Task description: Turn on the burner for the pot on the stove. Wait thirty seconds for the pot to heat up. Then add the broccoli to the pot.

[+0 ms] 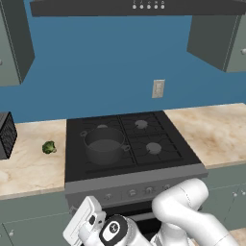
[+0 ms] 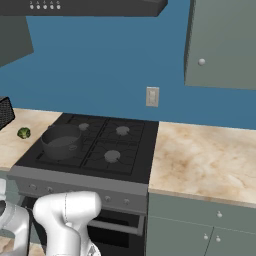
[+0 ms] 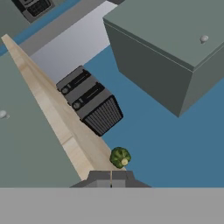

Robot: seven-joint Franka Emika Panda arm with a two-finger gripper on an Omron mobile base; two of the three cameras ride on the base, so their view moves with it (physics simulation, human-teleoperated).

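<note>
From my remote seat, the stove (image 1: pixel 144 163) fills the middle of the left base view, its oven door cut off by the bottom edge and partly hidden behind the arm. The beige counter (image 1: pixel 29 168) runs off both sides of the frame. The pot (image 1: pixel 104 145) sits on the front-left grate, left of centre; I cannot make out anything inside it. A dark slotted appliance (image 1: pixel 6 135) is cropped at the left edge. The broccoli (image 1: pixel 49 147) lies on the counter just left of the stove, apart from the pot. In the hand view, tilted, the broccoli (image 3: pixel 120 157) sits just above the gripper (image 3: pixel 112 176), whose fingertips (image 3: pixel 99 176) press together, clenched on nothing.
</note>
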